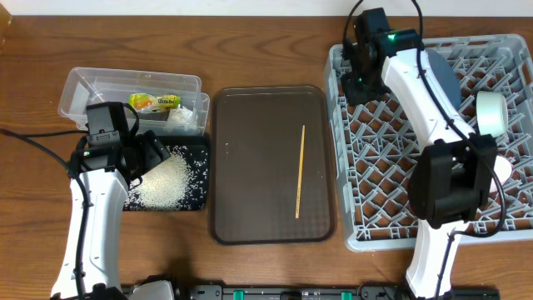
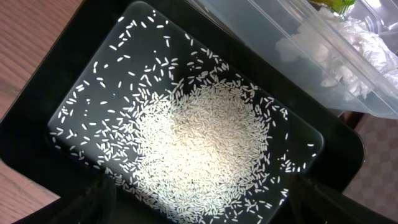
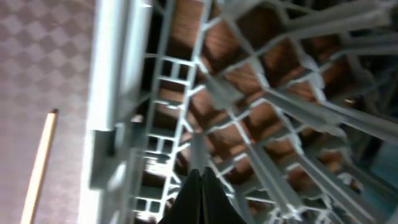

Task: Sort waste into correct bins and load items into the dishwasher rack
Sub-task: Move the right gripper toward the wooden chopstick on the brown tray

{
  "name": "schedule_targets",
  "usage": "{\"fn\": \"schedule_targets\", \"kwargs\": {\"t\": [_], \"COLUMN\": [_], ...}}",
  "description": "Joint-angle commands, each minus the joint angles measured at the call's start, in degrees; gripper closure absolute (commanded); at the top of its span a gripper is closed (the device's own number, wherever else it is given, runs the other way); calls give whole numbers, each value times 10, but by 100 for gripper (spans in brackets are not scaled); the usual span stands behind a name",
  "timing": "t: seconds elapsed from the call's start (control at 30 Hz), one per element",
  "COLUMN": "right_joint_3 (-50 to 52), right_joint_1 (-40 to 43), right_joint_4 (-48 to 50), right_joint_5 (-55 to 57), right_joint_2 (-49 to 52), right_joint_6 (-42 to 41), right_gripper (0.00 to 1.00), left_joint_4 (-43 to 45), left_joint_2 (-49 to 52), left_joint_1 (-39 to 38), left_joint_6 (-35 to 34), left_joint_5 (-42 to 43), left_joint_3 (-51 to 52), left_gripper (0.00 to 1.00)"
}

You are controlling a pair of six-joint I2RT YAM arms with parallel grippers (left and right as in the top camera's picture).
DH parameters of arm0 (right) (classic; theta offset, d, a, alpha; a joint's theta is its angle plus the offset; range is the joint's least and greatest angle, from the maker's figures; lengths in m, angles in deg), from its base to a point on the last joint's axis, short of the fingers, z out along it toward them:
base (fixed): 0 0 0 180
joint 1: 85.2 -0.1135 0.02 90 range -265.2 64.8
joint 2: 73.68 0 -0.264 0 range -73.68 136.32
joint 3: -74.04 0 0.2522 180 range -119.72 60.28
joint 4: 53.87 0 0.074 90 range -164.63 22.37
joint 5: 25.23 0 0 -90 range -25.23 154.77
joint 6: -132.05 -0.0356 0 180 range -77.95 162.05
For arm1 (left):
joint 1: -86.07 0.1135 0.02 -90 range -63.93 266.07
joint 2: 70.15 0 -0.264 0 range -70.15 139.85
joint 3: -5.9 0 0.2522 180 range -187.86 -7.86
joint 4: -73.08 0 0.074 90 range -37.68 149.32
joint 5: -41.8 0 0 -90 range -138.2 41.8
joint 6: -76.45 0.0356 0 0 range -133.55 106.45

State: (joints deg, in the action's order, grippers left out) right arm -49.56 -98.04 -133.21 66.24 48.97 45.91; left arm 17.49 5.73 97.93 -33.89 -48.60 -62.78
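Note:
My left gripper (image 1: 151, 155) is open and empty, low over the shallow black tray (image 1: 193, 200), its fingers either side of the rice pile (image 2: 199, 211). Loose white rice (image 2: 205, 140) lies heaped in that tray (image 2: 339, 149). The clear tub (image 1: 83, 83) behind it holds the yellow-green wrapper (image 1: 155, 102) and white tissue (image 2: 354, 37). The thin wooden stick (image 1: 300, 171) lies on the brown tray and also shows in the right wrist view (image 3: 38, 168). My right gripper (image 3: 200, 190) is shut and empty over the far-left part of the grey rack (image 1: 354, 237). The dark blue plate (image 1: 443, 77) and a pale bowl (image 1: 491, 112) stand in the rack.
The brown serving tray (image 1: 250, 125) sits between the bins and the rack. Another pale round item (image 1: 503, 169) in the rack is partly hidden by my right arm. The rack's grey lattice (image 3: 280, 106) fills the right wrist view, wood table beneath.

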Motion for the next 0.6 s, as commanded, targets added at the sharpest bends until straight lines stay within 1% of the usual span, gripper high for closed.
{"fn": "schedule_targets", "kwargs": {"t": [0.0,0.13,0.2,0.27,0.33,0.43,0.57], "right_joint_3": [0,0,0,0,1,2,20], "right_joint_1": [-15,-22,-25,-30,-36,-45,-54], "right_joint_4": [0,5,7,0,-17,-43,-48], "right_joint_5": [-20,-52,-97,-163,-205,-213,-186], "right_joint_2": [-11,-32,-39,-39,-37,-33,-33], "right_joint_6": [11,11,19,51,67,67,65], "right_gripper": [99,99,99,99,99,99,99], "left_joint_4": [-2,-2,-1,-1,-1,-2,-2], "left_joint_2": [-3,-3,-3,-3,-3,-3,-3], "left_joint_1": [2,2,2,2,2,2,2], "left_joint_6": [-1,-1,-1,-1,-1,-1,-1], "left_joint_5": [-7,-7,-7,-7,-7,-7,-7], "left_joint_3": [-6,-6,-6,-6,-6,-6,-6], "left_gripper": [9,9,9,9,9,9,9]}}
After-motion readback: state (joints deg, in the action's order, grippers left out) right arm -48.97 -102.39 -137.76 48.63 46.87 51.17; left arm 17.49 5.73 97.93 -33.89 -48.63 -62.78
